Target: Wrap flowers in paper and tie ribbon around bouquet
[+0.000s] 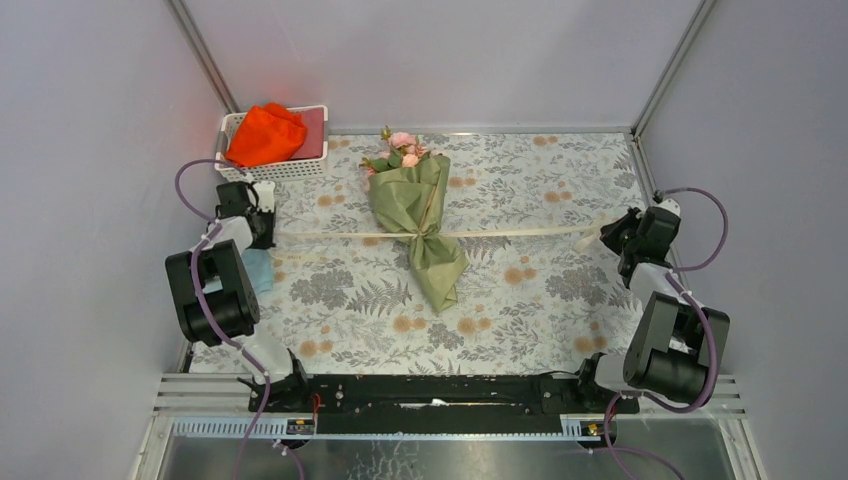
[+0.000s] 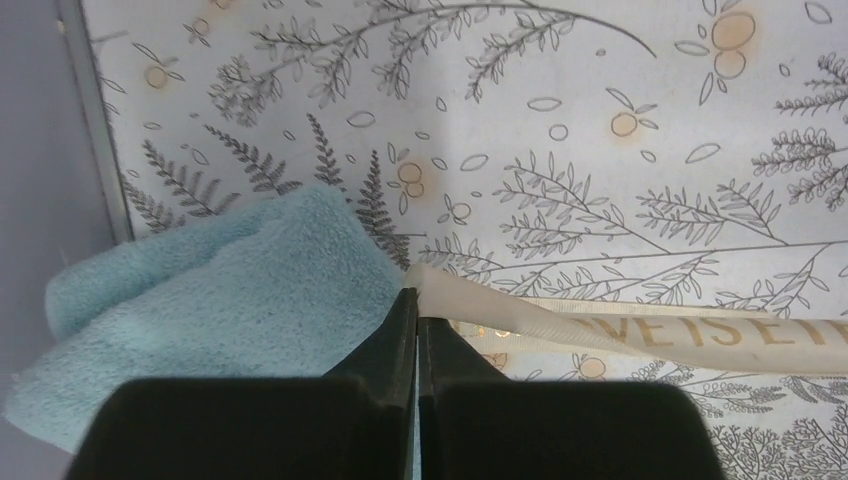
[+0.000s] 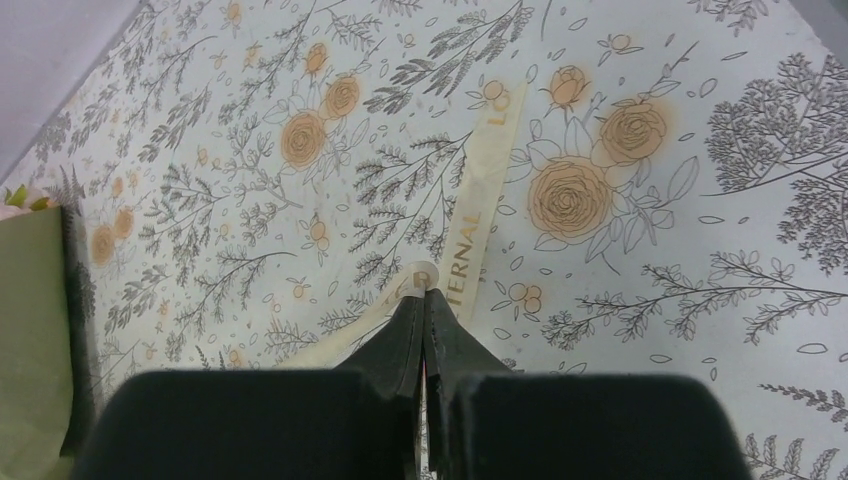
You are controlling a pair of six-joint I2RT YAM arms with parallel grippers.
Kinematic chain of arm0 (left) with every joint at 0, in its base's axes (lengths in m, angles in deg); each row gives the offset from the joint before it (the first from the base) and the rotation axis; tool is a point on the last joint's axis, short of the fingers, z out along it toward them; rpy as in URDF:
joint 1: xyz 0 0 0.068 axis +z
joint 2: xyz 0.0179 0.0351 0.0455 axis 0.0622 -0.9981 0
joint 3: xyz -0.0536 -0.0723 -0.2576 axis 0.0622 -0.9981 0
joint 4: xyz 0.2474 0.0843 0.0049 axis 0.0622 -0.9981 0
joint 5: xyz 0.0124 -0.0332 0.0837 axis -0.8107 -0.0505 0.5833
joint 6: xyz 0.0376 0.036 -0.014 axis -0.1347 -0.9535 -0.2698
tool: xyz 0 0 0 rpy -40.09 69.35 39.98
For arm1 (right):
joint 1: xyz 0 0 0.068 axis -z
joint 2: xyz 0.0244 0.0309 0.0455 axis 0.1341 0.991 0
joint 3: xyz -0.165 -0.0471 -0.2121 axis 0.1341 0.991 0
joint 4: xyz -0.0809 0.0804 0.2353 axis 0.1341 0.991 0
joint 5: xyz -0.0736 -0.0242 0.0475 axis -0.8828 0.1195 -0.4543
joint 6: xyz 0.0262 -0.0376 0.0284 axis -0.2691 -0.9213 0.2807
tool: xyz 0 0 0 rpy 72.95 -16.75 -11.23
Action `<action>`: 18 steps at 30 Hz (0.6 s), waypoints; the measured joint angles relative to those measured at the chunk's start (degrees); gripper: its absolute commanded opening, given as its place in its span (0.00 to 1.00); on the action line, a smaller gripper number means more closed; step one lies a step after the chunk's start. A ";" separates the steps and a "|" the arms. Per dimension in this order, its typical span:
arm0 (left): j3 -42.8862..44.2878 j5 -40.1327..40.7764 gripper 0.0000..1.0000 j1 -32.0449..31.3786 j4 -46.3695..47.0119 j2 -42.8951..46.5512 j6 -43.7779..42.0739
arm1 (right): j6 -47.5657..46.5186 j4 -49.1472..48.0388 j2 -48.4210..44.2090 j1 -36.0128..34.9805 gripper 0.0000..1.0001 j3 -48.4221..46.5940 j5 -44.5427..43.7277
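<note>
Your left hand (image 2: 415, 298) and right hand (image 3: 425, 300) each pinch an end of the ribbon (image 1: 520, 232), stretched across the bouquet (image 1: 412, 200) on the tabletop (image 1: 560, 300). Uneven pulling could slip an end free or drag the bouquet.

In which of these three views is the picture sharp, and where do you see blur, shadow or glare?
Top external: soft, even light, only faint shadows beside the bouquet, no glare. Left wrist: the tablecloth print and the lettering on the ribbon are sharp; the near jaws are a dark mass without detail. Right wrist: the ribbon lettering is legible, the cloth print is crisp, and the jaws are likewise black and featureless.
</note>
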 measured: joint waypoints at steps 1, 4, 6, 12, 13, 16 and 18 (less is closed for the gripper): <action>0.44 0.00 0.00 0.04 -0.31 -0.07 -0.02 | -0.35 0.00 -0.02 -0.39 0.00 -0.02 -0.02; 1.88 1.79 0.00 -0.48 -0.42 -0.11 -0.26 | -3.26 0.15 0.00 -4.87 0.00 -1.07 -1.84; 3.72 4.52 0.00 -2.38 -0.61 -0.17 -0.33 | -5.81 0.22 0.61 -10.25 0.00 -3.48 -3.06; 12.55 7.54 0.00 -16.02 -1.53 -5.01 1.31 | -11.32 -0.20 10.36 -33.27 0.00 -16.20 -2.14; 15.02 7.63 0.00 -18.69 -1.75 -7.17 1.90 | -11.72 -0.17 12.90 -37.16 0.00 -18.12 -1.57; 21.84 7.52 0.00 -24.81 -2.84 -13.84 3.48 | -12.39 0.24 20.04 -45.70 0.00 -22.88 -0.37; 25.81 7.52 0.00 -27.63 -3.72 -18.16 4.28 | -12.87 1.05 24.06 -50.07 0.00 -25.18 0.22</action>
